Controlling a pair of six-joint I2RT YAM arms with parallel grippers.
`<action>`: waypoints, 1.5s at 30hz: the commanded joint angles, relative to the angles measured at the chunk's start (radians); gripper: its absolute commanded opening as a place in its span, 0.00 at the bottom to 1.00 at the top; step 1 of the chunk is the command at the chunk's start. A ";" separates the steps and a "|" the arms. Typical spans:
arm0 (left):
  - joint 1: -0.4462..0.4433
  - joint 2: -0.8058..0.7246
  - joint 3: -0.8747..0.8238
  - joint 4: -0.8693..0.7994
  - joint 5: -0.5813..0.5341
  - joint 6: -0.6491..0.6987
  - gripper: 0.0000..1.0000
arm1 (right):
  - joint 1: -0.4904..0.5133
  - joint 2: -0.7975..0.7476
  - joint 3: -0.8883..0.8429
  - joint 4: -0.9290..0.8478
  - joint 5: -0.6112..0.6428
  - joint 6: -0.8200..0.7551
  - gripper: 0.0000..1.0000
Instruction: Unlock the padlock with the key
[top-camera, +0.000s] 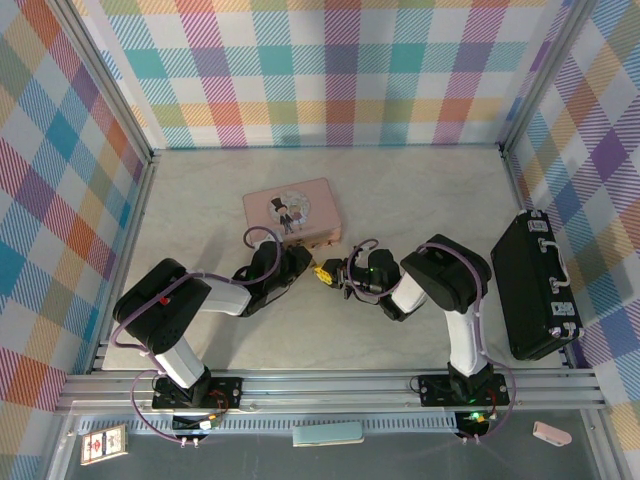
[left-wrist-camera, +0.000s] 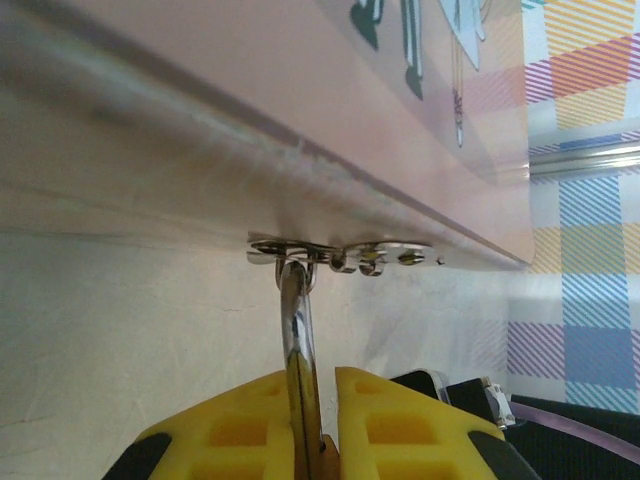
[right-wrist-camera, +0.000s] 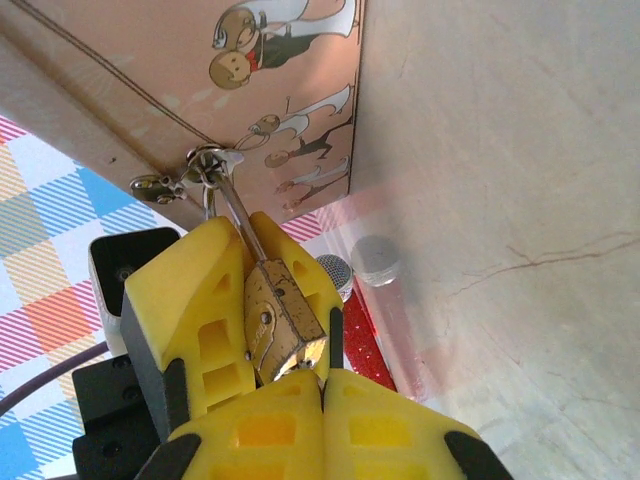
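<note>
**Holding one little padlock at the pink tin**

Two robot arms reach in over the pale stone-look bench and meet near the middle. One flat pink rectangular tin with cartoon people on its lid lies on the bench, just behind where they meet. One long black case lies well apart, over on the right side.

One small brass-gold padlock hangs from the tin. Its thin silver U-shaped loop goes through the one silver latch on the front edge of the tin.

The left end effector has two yellow fingers. They are squeezed onto the padlock, one finger on each side. In the left wrist view the silver loop comes up between them.

The right end effector also has two yellow fingers. They are pressed together, with no gap between them. Their tips sit right at the bottom end of the padlock. A tiny shiny bit shows there, where the tips meet the brass. It is too small to tell if that is the key.
</note>
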 joint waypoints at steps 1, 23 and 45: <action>-0.084 -0.022 0.057 0.108 0.142 -0.039 0.04 | -0.029 0.027 0.050 0.032 0.100 0.021 0.00; -0.106 -0.080 0.089 -0.074 0.051 0.006 0.02 | -0.034 -0.087 0.027 -0.152 0.086 -0.073 0.00; -0.063 -0.100 0.161 -0.340 -0.009 0.010 0.01 | -0.056 -0.201 -0.069 -0.330 0.050 -0.199 0.47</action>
